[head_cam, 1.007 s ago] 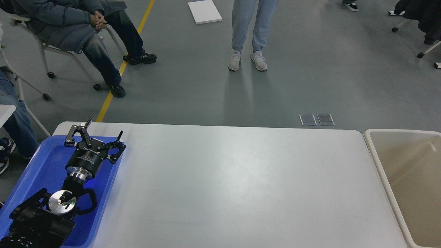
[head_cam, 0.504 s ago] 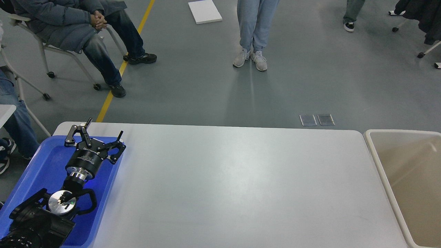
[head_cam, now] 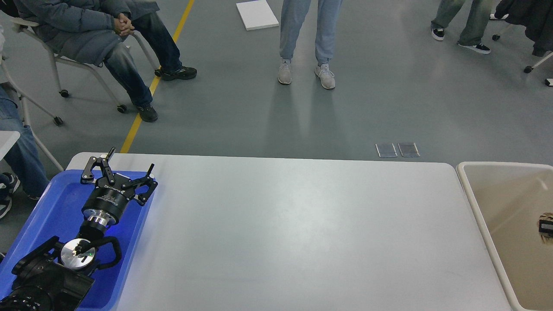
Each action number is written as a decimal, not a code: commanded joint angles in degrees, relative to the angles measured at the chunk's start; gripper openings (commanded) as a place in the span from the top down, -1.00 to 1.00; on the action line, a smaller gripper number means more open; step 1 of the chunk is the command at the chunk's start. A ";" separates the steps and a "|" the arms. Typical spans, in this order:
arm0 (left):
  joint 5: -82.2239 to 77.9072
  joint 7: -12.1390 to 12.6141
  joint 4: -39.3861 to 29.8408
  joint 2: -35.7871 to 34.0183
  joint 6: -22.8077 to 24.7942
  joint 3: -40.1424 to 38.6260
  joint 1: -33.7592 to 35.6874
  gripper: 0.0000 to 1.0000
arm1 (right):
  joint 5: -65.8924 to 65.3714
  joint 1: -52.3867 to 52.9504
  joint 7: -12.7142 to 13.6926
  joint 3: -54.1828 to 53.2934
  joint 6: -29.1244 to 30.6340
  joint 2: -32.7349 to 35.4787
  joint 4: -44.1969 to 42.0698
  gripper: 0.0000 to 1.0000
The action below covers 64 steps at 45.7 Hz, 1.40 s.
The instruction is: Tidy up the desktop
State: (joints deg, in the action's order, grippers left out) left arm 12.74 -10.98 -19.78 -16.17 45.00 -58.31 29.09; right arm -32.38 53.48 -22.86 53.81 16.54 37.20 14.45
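Grey concrete floor behind, with a yellow line, seated and standing people, rolling chairs; none of it my concern

Item one: desktop point(head_cam: 293, 233), wide matte grey-white top with rounded corners, filling the middle of my view from near edge to far edge. Its visible surface carries no loose thing that I can make out

Item two: blue tray point(head_cam: 41, 216), at the desktop's left end, lying under my left arm. The part not hidden by the arm looks bare

Item three: beige bin point(head_cam: 475, 207), just beside the desktop's right end. One small dark-and-brown object point(head_cam: 546, 224) shows inside at the view's edge, too cut off to name

Item four: my left gripper point(head_cam: 125, 166), hanging over the tray's far corner, its two fingers spread wide apart, nothing between them

Item five: my right gripper, out of sight

Judgement: the tidying looks finished or close to it, since nothing remains on the top. To close the step well, I would keep the fingers spread, lift clear of the tray rim before drawing the arm back, and avoid sweeping low across the tray wall, which could nudge it along the desktop. A scan of the hidden strip under my arm would confirm nothing is left
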 commanded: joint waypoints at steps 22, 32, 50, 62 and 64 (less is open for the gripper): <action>0.00 -0.01 0.00 0.00 0.00 0.04 0.00 -1.00 | 0.30 0.75 -0.08 -1.69 -0.46 -0.46 -0.74 -0.97; 0.00 0.08 0.00 0.00 0.00 -0.05 0.00 -1.00 | 0.30 4.43 -0.17 -2.05 -0.19 1.03 2.24 -0.98; 0.00 0.08 0.00 0.00 0.00 0.04 0.00 -1.00 | 0.04 21.92 -0.26 5.15 0.34 9.21 16.31 -0.97; 0.00 0.08 0.00 0.00 0.00 0.04 0.00 -1.00 | -0.67 37.65 -0.26 15.70 0.51 10.44 25.27 -0.98; 0.00 0.08 0.00 0.00 0.00 0.04 0.00 -1.00 | -0.75 40.02 -0.26 16.93 1.12 10.35 26.33 -0.98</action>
State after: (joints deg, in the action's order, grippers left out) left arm 12.74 -10.89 -19.78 -16.17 45.00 -58.29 29.09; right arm -32.51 80.41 -23.09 63.01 16.82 46.35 33.57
